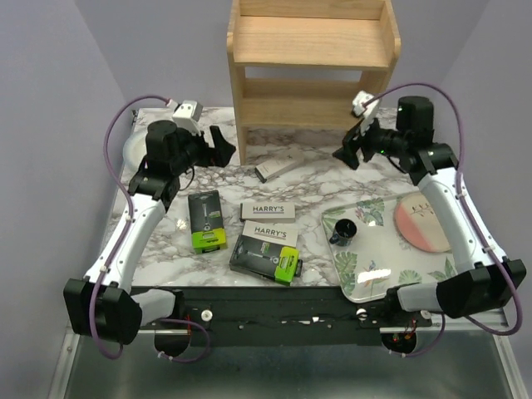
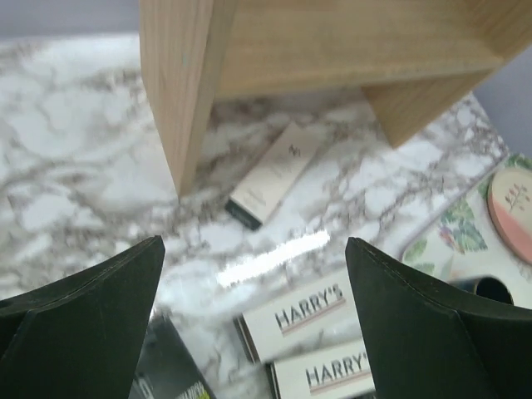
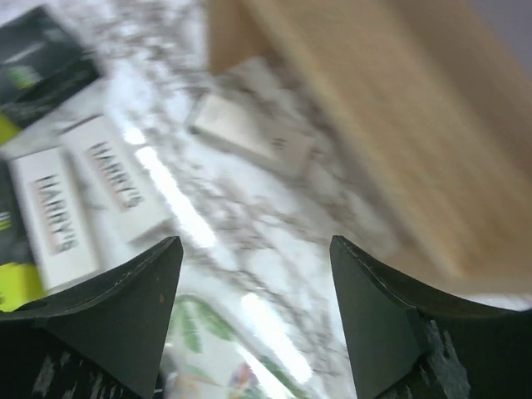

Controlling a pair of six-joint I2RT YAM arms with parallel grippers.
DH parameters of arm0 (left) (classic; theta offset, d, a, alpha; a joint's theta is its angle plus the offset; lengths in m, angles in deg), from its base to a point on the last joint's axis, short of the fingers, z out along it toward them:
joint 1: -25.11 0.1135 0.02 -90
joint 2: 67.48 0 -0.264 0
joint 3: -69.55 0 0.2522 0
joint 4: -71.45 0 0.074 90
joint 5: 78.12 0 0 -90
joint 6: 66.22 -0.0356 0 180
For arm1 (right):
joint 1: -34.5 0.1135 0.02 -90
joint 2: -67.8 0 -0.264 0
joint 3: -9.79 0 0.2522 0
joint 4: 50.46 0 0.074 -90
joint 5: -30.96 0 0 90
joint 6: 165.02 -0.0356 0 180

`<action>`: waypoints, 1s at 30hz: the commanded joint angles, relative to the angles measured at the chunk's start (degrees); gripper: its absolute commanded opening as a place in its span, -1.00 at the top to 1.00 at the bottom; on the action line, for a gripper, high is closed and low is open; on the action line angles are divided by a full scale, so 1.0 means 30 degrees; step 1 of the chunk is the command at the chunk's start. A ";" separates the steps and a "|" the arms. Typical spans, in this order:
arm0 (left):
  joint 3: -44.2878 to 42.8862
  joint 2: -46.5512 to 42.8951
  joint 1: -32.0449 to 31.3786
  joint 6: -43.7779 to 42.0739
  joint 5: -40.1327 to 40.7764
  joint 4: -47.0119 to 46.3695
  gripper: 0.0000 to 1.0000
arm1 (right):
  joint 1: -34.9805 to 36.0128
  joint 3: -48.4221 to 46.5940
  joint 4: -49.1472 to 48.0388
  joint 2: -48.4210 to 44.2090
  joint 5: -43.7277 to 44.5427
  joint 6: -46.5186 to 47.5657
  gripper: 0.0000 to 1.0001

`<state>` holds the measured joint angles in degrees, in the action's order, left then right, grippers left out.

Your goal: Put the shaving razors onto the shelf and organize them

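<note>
- Top view: we are looking at the shelf (image 1: pixel 312 62) standing at twelve o'clock on the marble table (image 1: pixel 320 187), with all five razor packs lying on the marble in front of it.
- The slim box (image 1: pixel 276 169) is lying askew just before the shelf's foot. The first HARRY'S box (image 1: pixel 268 211) and the second HARRY'S box (image 1: pixel 270 233) are sitting one behind the other at centre.
- The left black pack (image 1: pixel 205 220) is resting at nine o'clock of those boxes, and the near black pack (image 1: pixel 266 258) at six o'clock, touching the second one.
- The left gripper (image 1: pixel 223 145) is hovering at ten o'clock and the right gripper (image 1: pixel 349 152) at two o'clock. Both are empty.
- At four o'clock, the leaf tray (image 1: pixel 366 278) is carrying a black cup (image 1: pixel 342 231) and a pink disc (image 1: pixel 422 223).
- Left wrist: we are seeing its fingers (image 2: pixel 91 324) spread wide, grasping nothing. The slim box (image 2: pixel 274 174) is lying at twelve o'clock between them, beside the shelf (image 2: pixel 179 83) side panel, and both HARRY'S boxes are showing at six o'clock.
- Right wrist: the picture is blurring, yet its fingers (image 3: pixel 108 324) are plainly released. The slim box (image 3: pixel 249 133) is at twelve o'clock by the shelf (image 3: pixel 382 125), and the HARRY'S boxes are at nine o'clock.
</note>
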<state>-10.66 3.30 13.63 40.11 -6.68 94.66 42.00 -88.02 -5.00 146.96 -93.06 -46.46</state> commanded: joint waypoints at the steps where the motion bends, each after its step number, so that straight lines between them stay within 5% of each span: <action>1: 0.3250 -0.2175 -0.0039 0.1700 -0.0811 0.3146 -0.97 | 0.3644 0.2876 0.3084 -0.0690 -0.1550 0.1235 -0.61; 9: 0.6794 -0.6098 -0.0097 0.2139 -0.4468 0.4229 -0.97 | 0.6839 0.5192 0.3815 0.0273 -0.1489 -0.1316 -0.58; 17: 0.9815 -0.8622 -0.0097 0.3371 -0.5061 0.6165 -0.94 | 0.9712 0.7449 0.3525 0.1768 -0.2516 -0.3188 -0.58; 22: 1.1691 -0.8216 -0.0097 0.5477 -0.5440 0.4032 -0.86 | 1.0212 0.8474 0.2471 0.2413 -0.2547 -0.6433 -0.58; 30: 1.2309 -0.5726 -0.1207 0.5365 -0.7255 0.2238 -0.33 | 1.0212 0.9762 0.1649 0.2618 -0.2895 -0.9166 -0.42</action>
<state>26.25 -16.13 12.25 55.83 -23.19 104.76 72.54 -61.01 2.19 154.02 -99.13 -67.75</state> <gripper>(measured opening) 0.695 0.751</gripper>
